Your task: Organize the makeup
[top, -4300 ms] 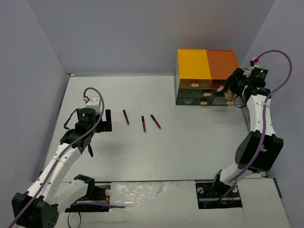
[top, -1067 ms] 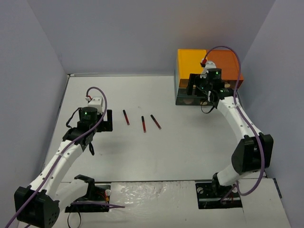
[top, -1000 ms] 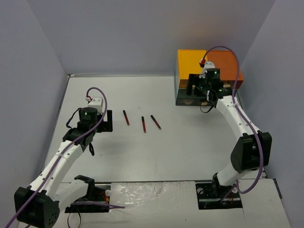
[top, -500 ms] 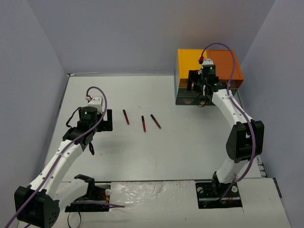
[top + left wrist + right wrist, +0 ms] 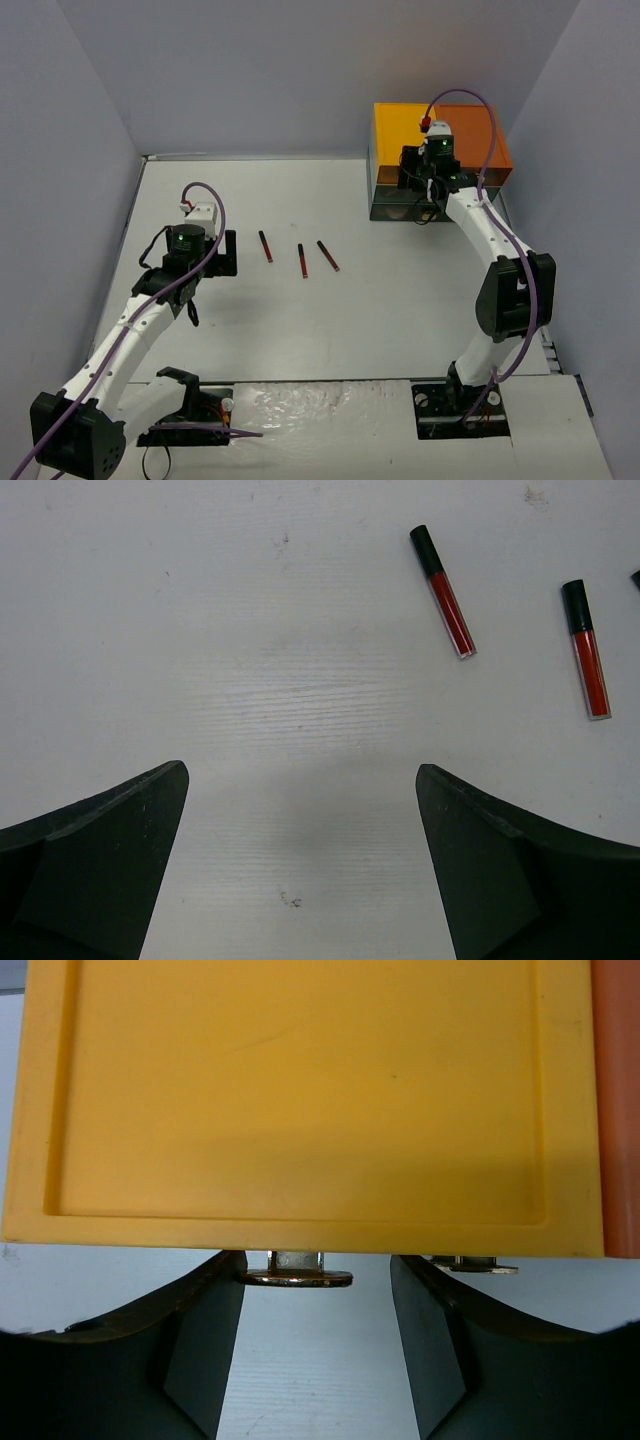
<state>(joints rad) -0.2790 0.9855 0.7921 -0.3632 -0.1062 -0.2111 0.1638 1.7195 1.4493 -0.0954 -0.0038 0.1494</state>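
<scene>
Three dark red makeup sticks lie on the white table: one (image 5: 266, 246), a second (image 5: 301, 260) and a third (image 5: 328, 256). In the left wrist view two of them (image 5: 442, 578) (image 5: 585, 648) lie ahead and to the right. My left gripper (image 5: 226, 254) (image 5: 300, 780) hovers left of them, open and empty. My right gripper (image 5: 414, 186) (image 5: 318, 1285) is at the front of the drawer unit (image 5: 405, 135), under its yellow top (image 5: 300, 1090). Its jaws stand on either side of a brass drawer handle (image 5: 298, 1274), with a gap on the right.
The drawer unit stands at the back right, with an orange-topped half (image 5: 475, 130) beside the yellow one. A second brass handle (image 5: 473, 1266) shows to the right. Grey walls enclose the table on three sides.
My right arm has swung from the unit's right end to the front of its yellow half, and its jaws are slightly wider open, around the handle. The left arm and the sticks have not moved.
</scene>
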